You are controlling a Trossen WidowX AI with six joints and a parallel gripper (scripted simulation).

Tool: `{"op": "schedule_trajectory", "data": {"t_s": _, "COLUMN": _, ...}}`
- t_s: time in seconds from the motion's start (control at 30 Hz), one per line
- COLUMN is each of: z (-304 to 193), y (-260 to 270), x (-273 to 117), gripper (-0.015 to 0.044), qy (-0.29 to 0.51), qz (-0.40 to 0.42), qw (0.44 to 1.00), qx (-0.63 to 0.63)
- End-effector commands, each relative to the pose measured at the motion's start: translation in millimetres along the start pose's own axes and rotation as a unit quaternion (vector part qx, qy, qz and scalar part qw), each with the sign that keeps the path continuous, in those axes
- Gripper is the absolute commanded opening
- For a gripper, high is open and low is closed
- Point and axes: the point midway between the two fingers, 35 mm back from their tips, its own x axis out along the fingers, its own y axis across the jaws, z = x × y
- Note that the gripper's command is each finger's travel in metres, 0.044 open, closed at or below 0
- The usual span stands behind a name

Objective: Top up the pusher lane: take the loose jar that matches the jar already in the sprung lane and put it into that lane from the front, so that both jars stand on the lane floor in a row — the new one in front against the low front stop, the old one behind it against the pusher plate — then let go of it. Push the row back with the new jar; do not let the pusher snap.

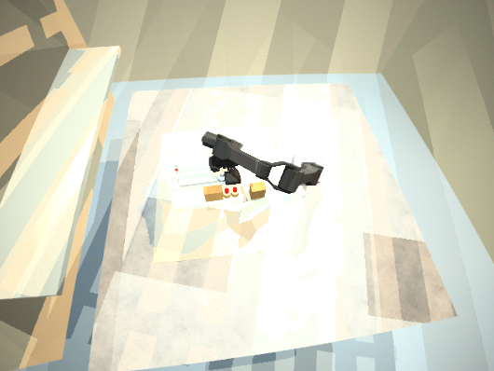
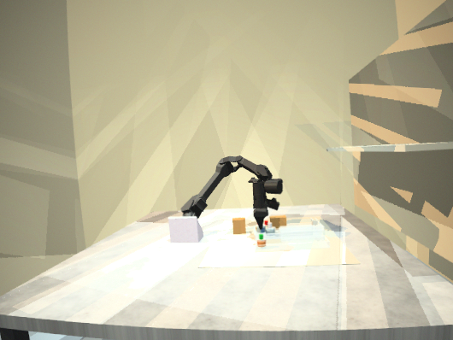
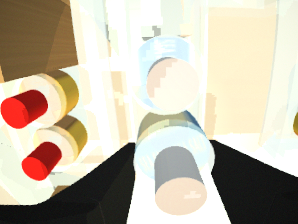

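Gripper (image 1: 225,181) (image 2: 261,230) (image 3: 170,148) grips 1 jar (image 3: 175,150), seemingly at lane front, near old jar (image 3: 169,75). Seating and release seem left.

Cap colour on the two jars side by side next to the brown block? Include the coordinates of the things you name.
Red on both jars (image 1: 226,192) (image 3: 60,140); clearest in the wrist view.
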Motion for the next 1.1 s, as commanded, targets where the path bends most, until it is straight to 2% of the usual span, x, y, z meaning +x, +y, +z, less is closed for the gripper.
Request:
{"op": "schedule_trajectory", "data": {"t_s": 0.0, "z": 5.2, "y": 3.8, "x": 4.0, "gripper": 0.0000, "qy": -0.007, "qz": 0.005, "qw": 1.000, "qx": -0.008}}
{"op": "schedule_trajectory", "data": {"t_s": 1.07, "z": 3.7, "y": 4.1, "x": 13.5, "gripper": 0.0000, "qy": -0.007, "qz": 0.006, "qw": 1.000, "qx": -0.008}}
